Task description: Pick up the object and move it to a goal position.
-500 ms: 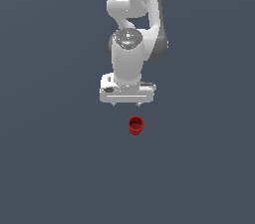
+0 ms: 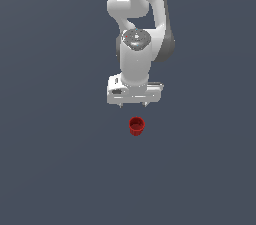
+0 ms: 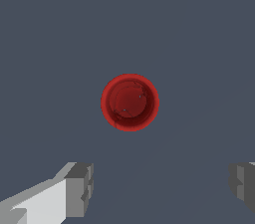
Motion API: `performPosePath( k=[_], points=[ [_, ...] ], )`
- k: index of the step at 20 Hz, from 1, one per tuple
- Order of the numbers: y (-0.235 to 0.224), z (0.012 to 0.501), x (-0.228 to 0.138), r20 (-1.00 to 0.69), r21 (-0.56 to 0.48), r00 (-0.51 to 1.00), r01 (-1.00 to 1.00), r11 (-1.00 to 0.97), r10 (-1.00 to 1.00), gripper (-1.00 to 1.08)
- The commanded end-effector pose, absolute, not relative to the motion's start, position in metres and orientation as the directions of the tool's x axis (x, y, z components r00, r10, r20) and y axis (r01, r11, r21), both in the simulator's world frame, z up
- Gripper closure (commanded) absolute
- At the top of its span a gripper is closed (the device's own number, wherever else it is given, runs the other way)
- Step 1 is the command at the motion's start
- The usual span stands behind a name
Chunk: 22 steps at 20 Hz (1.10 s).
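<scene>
The red cup (image 2: 136, 126) stands upright on the flat grey bench (image 2: 55, 159), its hollow top facing up and its rim slightly wider than its body. In the exterior view it sits just below the white arm (image 2: 142, 29), almost in line with the wrist and a touch toward the exterior view's right of the hand's centre.

The gripper (image 2: 133, 105) points straight down at the bench and hangs above the cup with a clear gap between them — nothing touches. Its fingers (image 2: 121, 104) show in the exterior view only as two short stubs under the broad white hand block, set wide apart.

The wrist view looks straight down into the cup (image 3: 130, 102), which shows as a round red disc with a darker inner floor and a brighter rim. Two grey fingers (image 3: 79, 188) enter at the edge of that picture, one on each side, with open bench between them — they are spread far wider than the cup and hold nothing. The cup does not lie between the fingertips in this view; it sits apart from both.
</scene>
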<state>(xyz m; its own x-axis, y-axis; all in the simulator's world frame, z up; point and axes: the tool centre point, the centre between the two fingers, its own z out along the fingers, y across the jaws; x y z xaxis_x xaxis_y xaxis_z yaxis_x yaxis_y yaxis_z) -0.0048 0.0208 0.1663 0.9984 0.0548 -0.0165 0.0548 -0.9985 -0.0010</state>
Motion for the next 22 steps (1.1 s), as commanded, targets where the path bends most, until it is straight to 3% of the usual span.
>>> performPosePath(
  k=[1,11,22],
  points=[
    [0.027,0.166,-0.005,-0.018,-0.007,0.998,0.067,-0.998,0.067,-0.92],
    [0.027,0.159,-0.001,-0.016,-0.006,1.000,0.011,-1.000,0.011,-0.92],
    [0.033,0.131,0.015,-0.011,-0.004,0.980,-0.201,-0.980,-0.201,-0.92]
  ],
)
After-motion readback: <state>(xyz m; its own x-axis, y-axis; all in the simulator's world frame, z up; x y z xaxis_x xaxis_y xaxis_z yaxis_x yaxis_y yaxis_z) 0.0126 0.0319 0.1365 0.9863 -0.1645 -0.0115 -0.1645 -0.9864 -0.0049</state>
